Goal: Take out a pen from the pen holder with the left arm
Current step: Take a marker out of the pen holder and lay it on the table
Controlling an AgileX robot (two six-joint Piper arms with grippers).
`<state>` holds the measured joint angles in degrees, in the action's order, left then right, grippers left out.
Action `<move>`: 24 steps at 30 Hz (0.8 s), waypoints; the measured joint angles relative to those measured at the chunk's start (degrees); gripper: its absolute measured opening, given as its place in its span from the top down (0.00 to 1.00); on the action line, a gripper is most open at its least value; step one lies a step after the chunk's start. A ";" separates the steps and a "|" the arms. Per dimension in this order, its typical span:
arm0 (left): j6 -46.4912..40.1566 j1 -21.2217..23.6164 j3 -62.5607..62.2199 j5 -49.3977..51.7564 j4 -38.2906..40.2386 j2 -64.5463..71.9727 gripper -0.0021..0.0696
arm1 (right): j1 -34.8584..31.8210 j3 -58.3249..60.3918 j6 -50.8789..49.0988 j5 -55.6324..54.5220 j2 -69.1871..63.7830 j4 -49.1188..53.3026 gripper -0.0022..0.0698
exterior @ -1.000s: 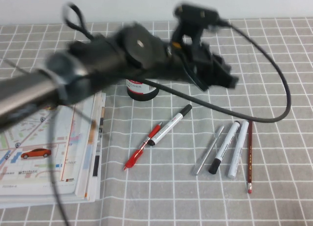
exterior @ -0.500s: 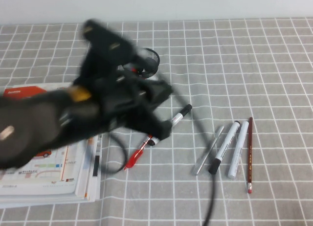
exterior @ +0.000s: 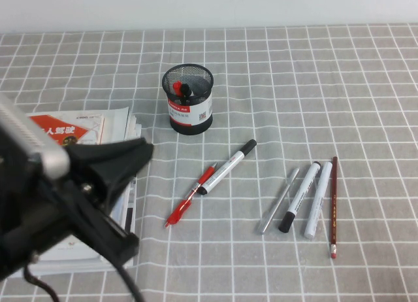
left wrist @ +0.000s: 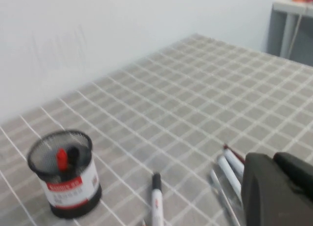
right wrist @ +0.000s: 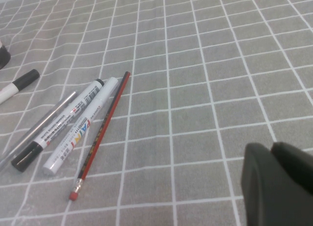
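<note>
The black mesh pen holder (exterior: 188, 99) stands upright at the table's middle back, with a red pen (exterior: 177, 87) and a black pen (exterior: 185, 89) sticking up in it. The left wrist view shows the holder (left wrist: 63, 179) from a distance. My left gripper (exterior: 145, 147) hangs at the near left over the books, well short of the holder. Its jaws (left wrist: 275, 157) are shut and hold nothing. My right gripper (right wrist: 273, 147) is outside the high view; it hovers over bare cloth, jaws pressed together and empty.
A red pen (exterior: 189, 196) and a black-capped marker (exterior: 227, 167) lie in front of the holder. Further right lie a silver pen (exterior: 279, 201), two white markers (exterior: 299, 197) and a red pencil (exterior: 334, 204). A stack of books (exterior: 98, 122) sits at the left.
My left arm has swung back from above the holder to the near left, uncovering the holder. Its jaws finished shutting with nothing in them. The pens on the cloth have not moved.
</note>
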<state>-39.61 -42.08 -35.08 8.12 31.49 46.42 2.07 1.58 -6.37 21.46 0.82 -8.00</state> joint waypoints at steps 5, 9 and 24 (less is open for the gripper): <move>0.00 0.00 0.38 -4.34 -0.24 -4.30 0.97 | 0.00 0.00 0.00 0.00 0.00 0.00 0.99; 1.45 1.05 2.23 -6.34 -0.24 -7.39 0.97 | 0.00 0.00 0.00 0.00 0.00 0.00 0.99; 23.38 10.02 27.38 -12.31 -14.01 -36.84 0.97 | 0.00 0.00 0.00 0.00 0.00 0.00 0.99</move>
<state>-16.24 -32.05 -7.70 -4.20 17.48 9.57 2.07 1.58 -6.37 21.46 0.82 -8.00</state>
